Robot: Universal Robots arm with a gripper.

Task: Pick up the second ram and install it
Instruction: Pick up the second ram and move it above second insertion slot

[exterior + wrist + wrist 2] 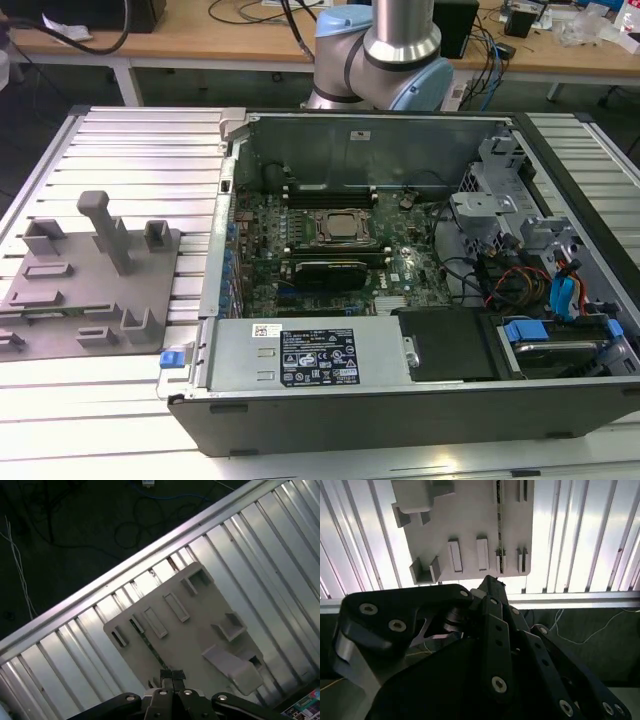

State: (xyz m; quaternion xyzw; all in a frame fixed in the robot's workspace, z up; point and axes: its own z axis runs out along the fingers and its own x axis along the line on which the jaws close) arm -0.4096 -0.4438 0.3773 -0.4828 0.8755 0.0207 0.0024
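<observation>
The second ram (499,530) stands on edge in a slot of the grey fixture plate (465,525), seen as a thin dark-green strip. In the first wrist view the second ram (145,641) is a dark line across the plate (190,640). My gripper (172,674) hangs well above the plate, over the strip's end near the plate's edge. Its fingertips (166,673) are pressed together with nothing between them. The gripper (489,582) points down at the same plate edge in the second wrist view. The plate (90,290) lies at the exterior view's left.
An open computer case (230,180) fills the exterior view's middle and right, with the processor socket (340,226), memory slots beside it and a power supply (310,355) in front. The ribbed metal table (130,150) carries both. The arm's base (380,50) stands behind.
</observation>
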